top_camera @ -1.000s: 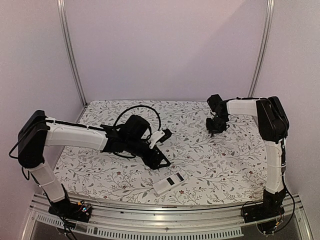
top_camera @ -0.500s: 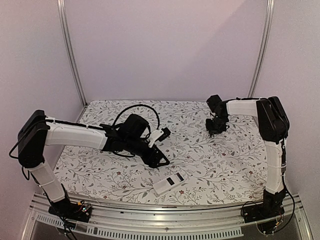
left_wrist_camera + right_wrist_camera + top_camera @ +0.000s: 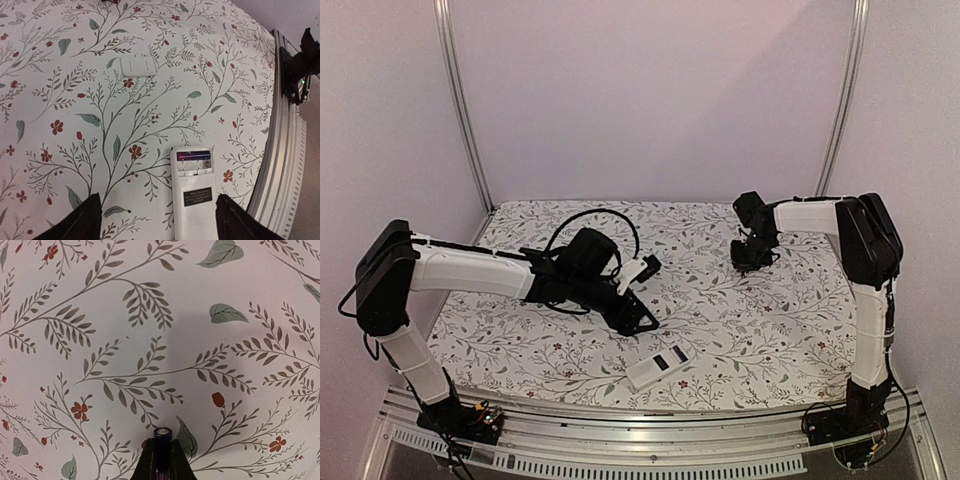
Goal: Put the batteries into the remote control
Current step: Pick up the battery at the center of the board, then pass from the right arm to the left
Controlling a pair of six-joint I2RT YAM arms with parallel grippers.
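Near the centre: left gripper [image 3: 642, 295] spread wide, holding nothing, hovering low over floral tablecloth [image 3: 520, 340]. Centre, near front table edge: remote control [image 3: 194, 200] flat on cloth, white back up, battery bay [image 3: 194, 159] uncovered, contents unclear. Small white cover [image 3: 137, 66] loose on cloth, apart from remote. Far right: right gripper [image 3: 752, 258] pinching dark battery [image 3: 162, 436] between fingertips, above cloth, well apart from remote.

The remote control [image 3: 193, 195] looks smooth white plastic; the tablecloth [image 3: 100, 75] matt printed fabric.
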